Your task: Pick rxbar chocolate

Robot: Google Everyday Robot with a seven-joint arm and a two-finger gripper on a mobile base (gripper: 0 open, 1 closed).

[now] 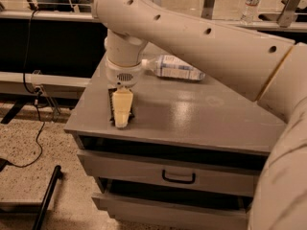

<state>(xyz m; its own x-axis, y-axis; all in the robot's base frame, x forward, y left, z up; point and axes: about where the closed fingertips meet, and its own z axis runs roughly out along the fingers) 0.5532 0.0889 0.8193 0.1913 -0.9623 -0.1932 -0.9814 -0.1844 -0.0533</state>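
Gripper (121, 122) hangs at the table's (201, 119) front-left corner, over the rxbar chocolate (111, 105); I cannot tell whether it pinches the bar; lifting seemingly not yet done

The cream gripper (122, 113) hung over the near-black rxbar chocolate (111, 105) on the grey cabinet top (206, 116). Behind it lay a clear bottle (175, 67) with a pale, finely printed label.

My arm (206, 42) sweeps in from the right, wrist (123, 56) turned straight down, and my gripper (122, 119) points down at the counter's (201, 119) front-left corner.
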